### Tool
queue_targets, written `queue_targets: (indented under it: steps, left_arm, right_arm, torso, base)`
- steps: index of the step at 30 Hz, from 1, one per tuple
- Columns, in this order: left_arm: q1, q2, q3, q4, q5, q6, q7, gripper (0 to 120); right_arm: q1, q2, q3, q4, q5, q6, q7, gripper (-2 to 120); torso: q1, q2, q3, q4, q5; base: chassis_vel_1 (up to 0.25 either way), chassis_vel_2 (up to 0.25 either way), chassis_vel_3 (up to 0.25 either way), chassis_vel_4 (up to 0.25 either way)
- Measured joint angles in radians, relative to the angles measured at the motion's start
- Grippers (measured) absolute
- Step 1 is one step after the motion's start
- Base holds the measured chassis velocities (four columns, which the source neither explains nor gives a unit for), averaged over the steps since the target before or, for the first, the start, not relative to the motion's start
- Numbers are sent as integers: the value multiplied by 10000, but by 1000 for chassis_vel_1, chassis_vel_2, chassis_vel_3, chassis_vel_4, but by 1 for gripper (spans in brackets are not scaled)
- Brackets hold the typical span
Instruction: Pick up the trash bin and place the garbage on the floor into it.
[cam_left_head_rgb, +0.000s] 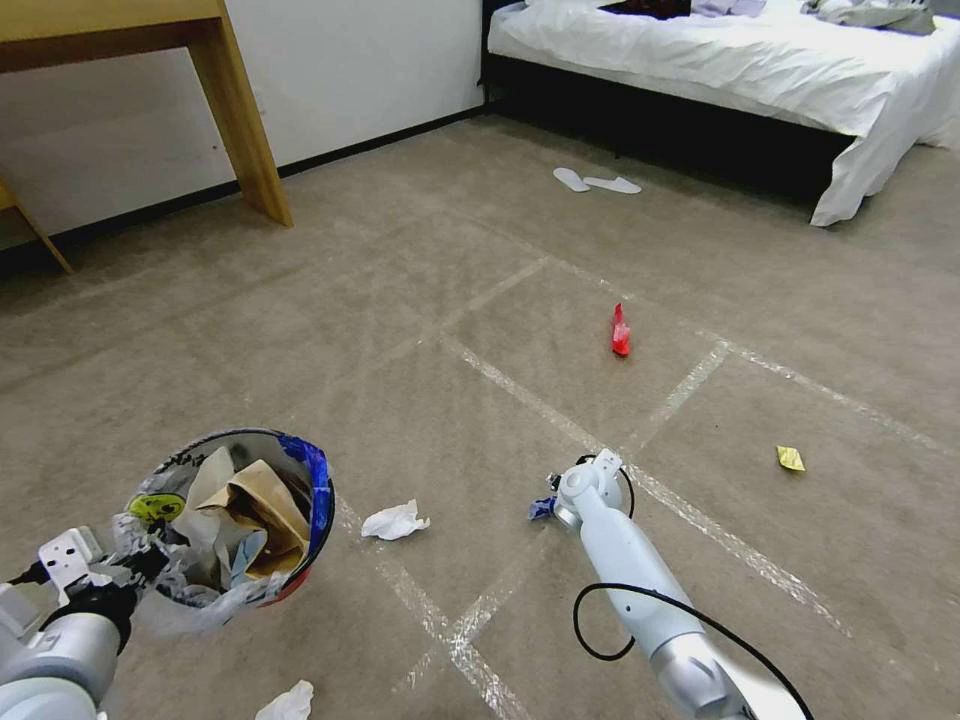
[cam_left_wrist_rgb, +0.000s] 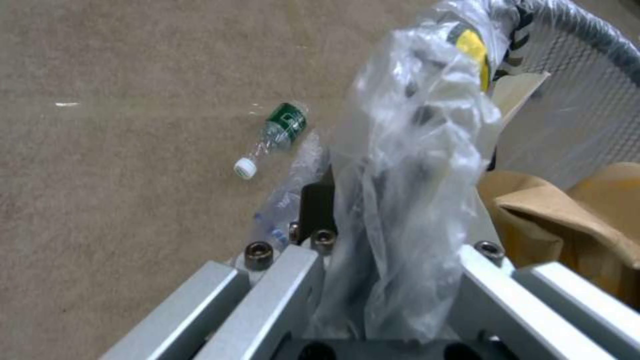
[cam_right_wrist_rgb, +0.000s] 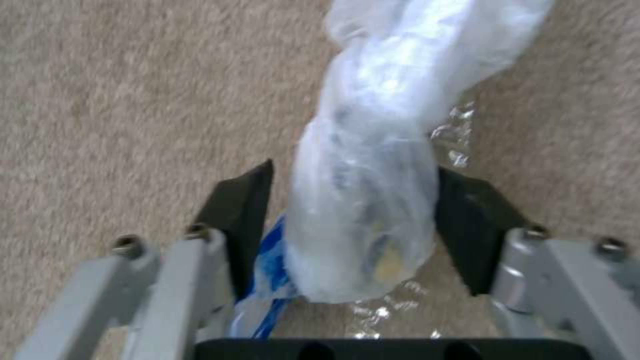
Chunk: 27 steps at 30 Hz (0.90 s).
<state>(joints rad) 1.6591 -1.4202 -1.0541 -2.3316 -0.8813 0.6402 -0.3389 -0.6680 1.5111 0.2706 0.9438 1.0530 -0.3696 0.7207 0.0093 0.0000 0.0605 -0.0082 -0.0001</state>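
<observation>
Head view: left gripper (cam_left_head_rgb: 150, 562) clamped on trash bin (cam_left_head_rgb: 318, 500), right gripper (cam_right_wrist_rgb: 353, 220) around plastic wrapper (cam_right_wrist_rgb: 363, 210).

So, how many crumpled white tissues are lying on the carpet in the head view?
2. One tissue lies between the trash bin and the right gripper. The other tissue lies at the bottom edge, below the bin. More may be hidden.

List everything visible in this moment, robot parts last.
trash bin: one, red, clear-lined, holding brown paper, raised at left.
tissues: two, white, carpet near bin.
red wrapper: one, carpet ahead.
yellow wrapper: one, carpet at right.
plastic bottle: one, clear, green label, carpet.
plastic bag: one, clear with blue, at right end effector.
slippers: pair, white, near bed.
bed: one, white sheets.
table: one, wooden, by wall.
left end effector: shut on bin's rim.
right end effector: low over carpet.
</observation>
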Motion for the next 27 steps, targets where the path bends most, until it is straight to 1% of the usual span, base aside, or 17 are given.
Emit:
queue_targets:
  steps: [3, 4, 6, 7, 8, 9, 12, 14, 16, 19, 20, 21, 22, 23, 25, 26, 27]
  left_arm:
    - [-73, -5, 48, 79, 5, 0, -10, 1]
    - [-73, -5, 48, 79, 5, 0, -10, 1]
    - [-103, -38, 104, 95, 21, 0, -11, 1]
    - [-103, -38, 104, 95, 21, 0, -11, 1]
    - [-118, -56, 132, 105, 36, -1, -12, 1]
    - [-118, -56, 132, 105, 36, -1, -12, 1]
    - [-144, -67, 151, 130, 55, -4, -13, 1]
    - [-152, -73, 161, 138, 55, -5, -13, 1]
    - [-158, -78, 170, 149, 56, -6, -12, 1]
    - [-188, -119, 226, 193, 79, -8, -10, 1]
    - [-188, -119, 226, 193, 79, -8, -10, 1]
    - [-195, -122, 245, 193, 85, -8, -9, 1]
    - [-195, -122, 245, 193, 85, -8, -9, 1]
    - [-202, -121, 268, 193, 84, -8, -9, 1]
    - [-170, -115, 327, 126, 60, 16, -31, 1]
    - [-170, -115, 327, 126, 60, 16, -31, 1]
    - [-140, -112, 360, 97, 46, 37, -35, 1]
  right_arm:
    - [-151, -148, 17, 172, 12, -5, -33, 36]
    - [-151, -148, 17, 172, 12, -5, -33, 36]
    - [-243, -238, 17, 303, 29, -12, -62, 28]
    - [-243, -238, 17, 303, 29, -12, -62, 28]
    - [-322, -308, 13, 416, 60, -37, -78, 20]
    - [-322, -308, 13, 416, 60, -37, -78, 20]
    - [-602, -454, -5, 806, 65, -64, -109, 4]
    - [-715, -517, -11, 990, 76, -88, -123, 0]
    - [-823, -581, -18, 1168, 89, -111, -140, 0]
    - [-1533, -989, -64, 2578, 222, -142, -266, 0]
    - [-1533, -989, -64, 2578, 222, -142, -266, 0]
    - [-1777, -1151, -74, 3198, 295, -90, -376, 0]
    - [-1777, -1151, -74, 3198, 295, -90, -376, 0]
    - [-2079, -1402, -87, 4206, 477, 12, -584, 0]
    - [-2314, -2255, -407, 6904, 767, 837, -1527, 0]
    - [-2314, -2255, -407, 6904, 767, 837, -1527, 0]
    - [-2167, -2750, -722, 8001, 898, 1225, -1940, 0]
  torso:
    - [0, 0, -1, 0, 0]
    - [0, 0, -1, 0, 0]
    - [0, 0, 0, 0, 0]
    - [0, 0, 0, 0, 0]
    - [0, 0, -1, -1, 0]
    - [0, 0, -1, -1, 0]
    - [0, 0, -1, 0, 1]
    - [0, 0, -1, 0, 1]
    - [0, 0, -1, 0, 1]
    - [0, 0, 0, -1, 3]
    - [0, 0, 0, -1, 3]
    - [0, 0, 0, -1, 1]
    - [0, 0, 0, -1, 1]
    - [0, 0, -1, -3, 1]
    - [0, 0, -1, -1, -1]
    - [0, 0, -1, -1, -1]
    - [0, 0, 0, -1, 1]
  base:
    - [0, 0, 0, 0]
    - [0, 0, 0, 0]
    - [0, 0, 0, 0]
    - [0, 0, 0, 0]
    - [0, 0, 0, 0]
    - [0, 0, 0, 0]
    - [0, 0, 0, 0]
    - [0, 0, 0, 0]
    - [0, 0, 0, 0]
    - [0, 0, 0, 0]
    - [0, 0, 0, 0]
    - [0, 0, 0, 0]
    - [0, 0, 0, 0]
    - [0, 0, 0, 0]
    - [0, 0, 0, 0]
    - [0, 0, 0, 0]
    - [0, 0, 0, 0]
